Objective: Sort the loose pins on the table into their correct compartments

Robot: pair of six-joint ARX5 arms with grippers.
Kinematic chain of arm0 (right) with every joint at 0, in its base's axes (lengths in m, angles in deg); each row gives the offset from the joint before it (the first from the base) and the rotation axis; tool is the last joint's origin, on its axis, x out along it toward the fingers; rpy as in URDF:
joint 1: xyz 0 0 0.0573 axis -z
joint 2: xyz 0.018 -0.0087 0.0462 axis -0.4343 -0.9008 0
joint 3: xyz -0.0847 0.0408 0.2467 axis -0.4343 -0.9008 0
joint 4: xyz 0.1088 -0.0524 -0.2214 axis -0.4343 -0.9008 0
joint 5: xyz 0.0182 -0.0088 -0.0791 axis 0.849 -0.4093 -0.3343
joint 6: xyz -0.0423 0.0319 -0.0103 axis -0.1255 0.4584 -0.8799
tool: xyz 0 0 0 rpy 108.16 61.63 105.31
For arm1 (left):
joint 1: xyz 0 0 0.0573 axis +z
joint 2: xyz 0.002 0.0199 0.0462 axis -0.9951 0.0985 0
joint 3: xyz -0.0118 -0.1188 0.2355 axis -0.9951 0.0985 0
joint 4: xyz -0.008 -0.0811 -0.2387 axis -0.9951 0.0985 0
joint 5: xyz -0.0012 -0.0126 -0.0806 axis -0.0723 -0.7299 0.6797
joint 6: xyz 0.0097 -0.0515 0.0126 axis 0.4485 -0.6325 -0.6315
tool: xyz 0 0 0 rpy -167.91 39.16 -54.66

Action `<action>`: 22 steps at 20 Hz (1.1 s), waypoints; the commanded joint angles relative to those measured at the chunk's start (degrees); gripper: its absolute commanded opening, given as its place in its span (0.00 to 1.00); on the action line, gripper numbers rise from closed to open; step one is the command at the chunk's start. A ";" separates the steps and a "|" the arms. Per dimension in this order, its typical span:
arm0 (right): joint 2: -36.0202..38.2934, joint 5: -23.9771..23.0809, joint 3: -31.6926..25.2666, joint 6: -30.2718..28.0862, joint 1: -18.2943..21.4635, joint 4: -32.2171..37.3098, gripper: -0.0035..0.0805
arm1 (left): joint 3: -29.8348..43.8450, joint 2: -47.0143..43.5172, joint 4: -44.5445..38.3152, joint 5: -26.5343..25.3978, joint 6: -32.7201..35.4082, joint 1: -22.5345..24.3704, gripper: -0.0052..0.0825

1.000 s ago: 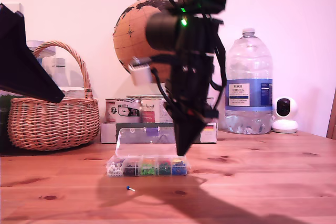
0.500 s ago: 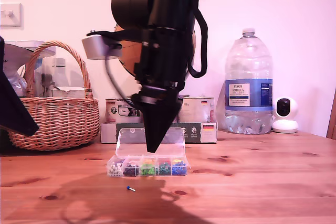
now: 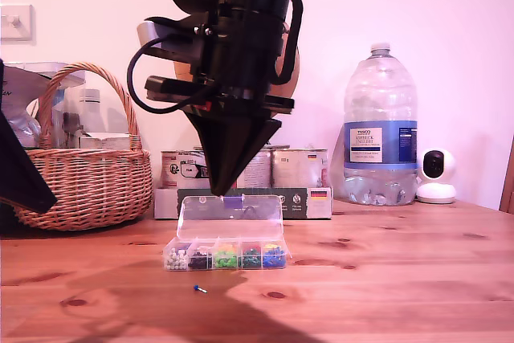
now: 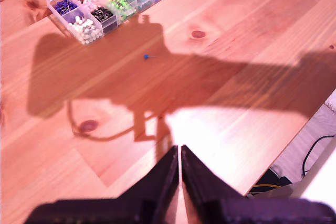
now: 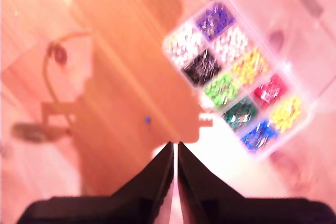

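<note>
On your orange-brown pine desk (image 3: 418, 279), the clear plastic compartment box (image 3: 227, 255) sits mid-desk. One tiny blue-headed pin (image 3: 197, 288) lies loose just before it, shaft crosswise, nearer your second end effector (image 5: 175, 153), pressed together like the first (image 4: 179, 156).

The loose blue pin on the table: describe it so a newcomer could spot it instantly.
Find the clear compartment box on the wooden table. Just in front of it lies the loose blue pin, alone on bare wood, unlike the pins heaped inside the box.
</note>
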 commanded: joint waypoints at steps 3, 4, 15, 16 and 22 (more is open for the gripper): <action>0.33 2.54 -0.20 3.34 -0.31 -1.22 0.09 | 0.42 -0.15 -0.28 0.07 -0.90 0.04 0.03; 0.33 2.82 -0.20 4.20 -0.31 -1.05 0.13 | 0.42 -0.15 -0.28 0.07 -0.94 0.04 0.03; -2.56 2.82 -0.20 6.29 -1.49 2.16 0.21 | 0.42 -0.15 -0.37 1.49 -1.22 0.04 0.03; -2.86 2.82 -0.20 6.32 -1.68 2.23 0.21 | 0.42 -0.15 -0.37 1.49 -1.22 0.04 0.03; -6.47 2.84 -0.20 6.29 -1.95 2.67 0.21 | 0.42 -0.15 -1.60 1.55 -1.20 0.04 0.03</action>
